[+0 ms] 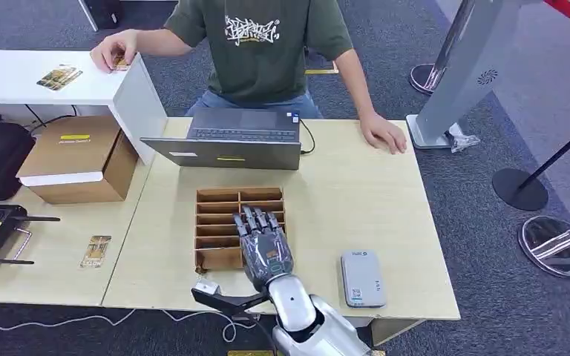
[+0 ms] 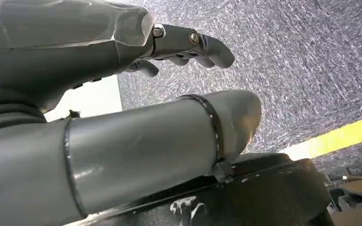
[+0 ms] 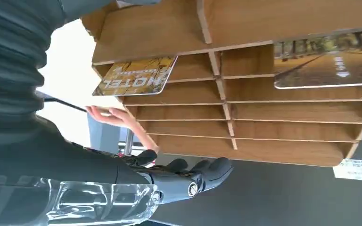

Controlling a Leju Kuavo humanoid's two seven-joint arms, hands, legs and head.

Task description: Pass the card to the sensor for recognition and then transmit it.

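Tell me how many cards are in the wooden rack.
2. One card sits in one column, the second card in the other column; more may be hidden.

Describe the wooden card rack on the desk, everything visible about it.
The wooden card rack is a brown box of thin boards, split by a central divider into two columns of shallow slots. It lies flat on the light desk, just in front of the open laptop. The right robot hand is stretched out over its front right part. In the right wrist view, two cards sit in its slots, one printed HOTEL, the other showing a road scene.
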